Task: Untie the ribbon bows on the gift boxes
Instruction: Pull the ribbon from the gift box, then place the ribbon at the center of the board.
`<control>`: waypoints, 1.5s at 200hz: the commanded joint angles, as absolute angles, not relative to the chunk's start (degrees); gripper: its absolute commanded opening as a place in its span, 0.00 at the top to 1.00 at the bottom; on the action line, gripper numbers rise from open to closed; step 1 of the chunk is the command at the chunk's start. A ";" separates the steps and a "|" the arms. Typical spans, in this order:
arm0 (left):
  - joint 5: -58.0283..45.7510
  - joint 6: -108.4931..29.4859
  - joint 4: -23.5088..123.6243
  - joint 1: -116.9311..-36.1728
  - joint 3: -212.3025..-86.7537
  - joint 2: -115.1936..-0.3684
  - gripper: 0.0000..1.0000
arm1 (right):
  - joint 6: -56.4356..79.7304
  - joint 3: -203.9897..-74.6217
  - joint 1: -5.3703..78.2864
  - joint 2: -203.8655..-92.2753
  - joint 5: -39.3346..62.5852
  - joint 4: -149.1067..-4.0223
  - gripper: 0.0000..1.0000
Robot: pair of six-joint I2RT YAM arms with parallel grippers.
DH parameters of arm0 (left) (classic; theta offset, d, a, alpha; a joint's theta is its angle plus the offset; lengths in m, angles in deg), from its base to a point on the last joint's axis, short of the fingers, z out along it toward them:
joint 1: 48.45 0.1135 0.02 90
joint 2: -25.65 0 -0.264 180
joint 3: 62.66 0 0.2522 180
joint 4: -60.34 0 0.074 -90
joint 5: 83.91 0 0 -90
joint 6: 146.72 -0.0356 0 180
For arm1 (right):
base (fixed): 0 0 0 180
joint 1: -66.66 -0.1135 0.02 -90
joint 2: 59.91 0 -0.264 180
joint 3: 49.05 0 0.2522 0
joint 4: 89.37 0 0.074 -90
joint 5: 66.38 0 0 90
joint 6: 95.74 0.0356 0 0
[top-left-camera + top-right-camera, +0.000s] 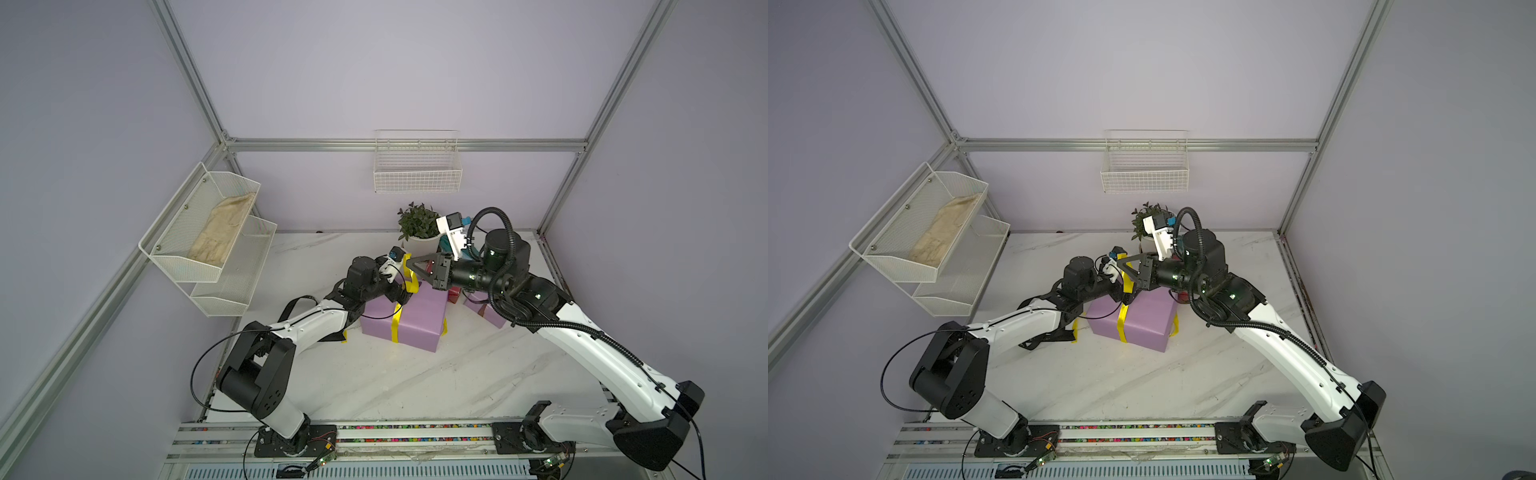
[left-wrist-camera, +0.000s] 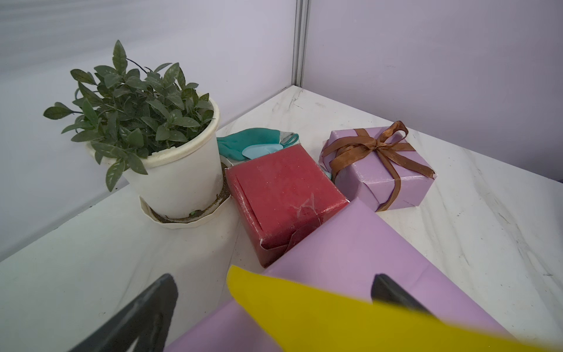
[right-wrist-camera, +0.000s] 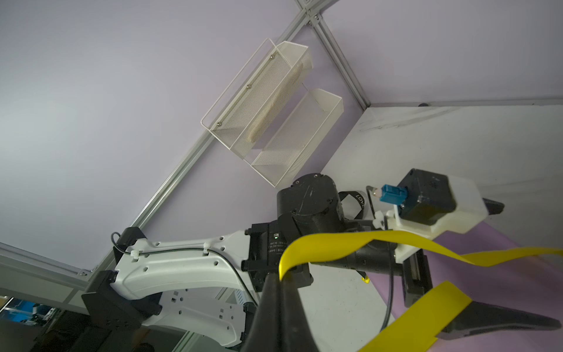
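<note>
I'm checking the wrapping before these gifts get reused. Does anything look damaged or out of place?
Yes. The red box has scuffed paper with whitish cracks and a torn, gaping corner next to the large lilac box. What looks like a teal glove lies between it and the white flowerpot, odd among gifts.
</note>
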State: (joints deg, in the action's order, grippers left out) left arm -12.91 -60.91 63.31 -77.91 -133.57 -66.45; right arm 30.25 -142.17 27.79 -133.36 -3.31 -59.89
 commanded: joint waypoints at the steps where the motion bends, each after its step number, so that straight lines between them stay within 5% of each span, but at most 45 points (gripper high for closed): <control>1: -12.55 -61.69 67.29 -77.98 -137.33 -67.10 0.01 | 32.62 -141.63 27.94 -132.83 -6.08 -63.09 1.00; 25: -13.34 -61.51 67.78 -78.03 -138.88 -68.83 0.04 | 33.17 -140.80 27.99 -131.94 -4.41 -62.58 1.00; 56: -15.67 -60.19 65.75 -77.98 -141.20 -70.32 0.33 | 32.53 -140.65 27.99 -131.24 -1.45 -62.34 1.00; 96: -15.92 -59.62 63.79 -77.99 -138.13 -67.73 0.47 | 29.75 -141.22 28.50 -131.18 4.17 -60.48 1.00; 128: -17.91 -58.77 63.21 -77.98 -135.41 -65.83 0.67 | 29.06 -141.10 30.06 -131.33 10.80 -59.68 1.00; 163: -20.26 -58.06 62.81 -77.98 -133.99 -65.90 0.70 | 27.86 -141.40 32.56 -132.61 16.80 -59.74 1.00; 195: -21.94 -57.70 61.27 -77.98 -134.08 -66.37 1.00 | 26.37 -142.70 34.35 -134.84 18.81 -59.99 1.00; 300: -28.65 -55.80 54.75 -77.94 -138.64 -68.51 1.00 | 26.47 -147.92 42.03 -150.25 16.24 -59.46 0.97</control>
